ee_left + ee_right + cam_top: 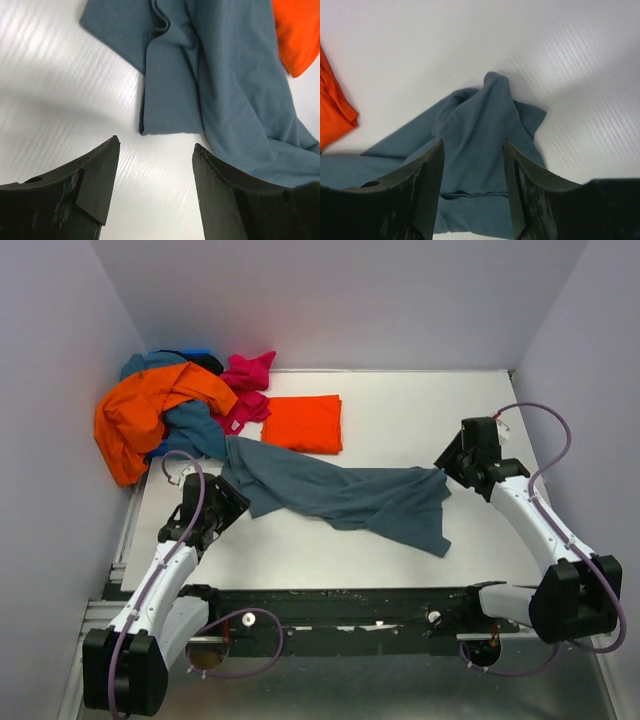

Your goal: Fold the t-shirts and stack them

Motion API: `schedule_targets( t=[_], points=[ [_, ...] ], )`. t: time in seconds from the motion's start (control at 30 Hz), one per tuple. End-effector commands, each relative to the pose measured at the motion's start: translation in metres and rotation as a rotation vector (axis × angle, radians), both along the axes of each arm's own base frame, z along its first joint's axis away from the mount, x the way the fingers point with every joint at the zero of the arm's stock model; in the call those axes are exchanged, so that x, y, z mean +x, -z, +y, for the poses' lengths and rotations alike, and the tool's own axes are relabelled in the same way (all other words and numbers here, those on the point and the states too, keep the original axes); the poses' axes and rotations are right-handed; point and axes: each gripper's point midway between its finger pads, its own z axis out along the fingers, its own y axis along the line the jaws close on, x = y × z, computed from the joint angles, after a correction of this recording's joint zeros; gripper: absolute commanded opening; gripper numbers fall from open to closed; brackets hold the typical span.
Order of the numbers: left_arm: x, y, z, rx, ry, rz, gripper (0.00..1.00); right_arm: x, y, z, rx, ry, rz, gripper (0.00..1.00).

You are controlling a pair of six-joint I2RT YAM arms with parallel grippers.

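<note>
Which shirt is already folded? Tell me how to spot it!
Look at the white table, then at the heap of shirts in its far left corner. Just right of the heap lies the orange-red t-shirt. It alone is a flat, neat rectangle; the heap is crumpled and the blue-grey t-shirt sprawls loose.

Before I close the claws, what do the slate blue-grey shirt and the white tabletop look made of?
The slate blue-grey t-shirt looks like soft matte knit cloth, possibly cotton jersey: it drapes in loose folds. The white tabletop looks hard and smooth, maybe plastic or laminate: fine ribbed streaks catch the light.
</note>
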Motion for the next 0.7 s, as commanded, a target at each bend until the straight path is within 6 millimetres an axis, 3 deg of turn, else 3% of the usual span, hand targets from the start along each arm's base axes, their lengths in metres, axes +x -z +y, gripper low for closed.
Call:
schedule_targets(
  t=[0.0,0.27,0.47,0.6,0.67],
  points=[
    [-0.016,0.022,-0.012,-0.05,-0.021,0.072,0.7,-0.015,-0.003,0.004,0.015,-0.059,-0.063,0.58],
    [-0.008,0.044,-0.018,-0.073,-0.057,0.104,0.68,-0.06,0.017,0.002,0.017,-0.094,-0.03,0.58],
    [0.012,0.065,-0.023,-0.065,-0.067,0.145,0.64,-0.094,0.018,0.01,0.085,-0.13,-0.047,0.58],
    [0.015,0.074,-0.034,-0.076,-0.035,0.166,0.47,-0.118,0.032,0.011,0.108,-0.131,-0.006,0.57],
    [0.014,0.078,-0.033,-0.063,-0.044,0.171,0.38,-0.13,0.044,0.001,0.09,-0.072,0.051,0.57]
  ],
)
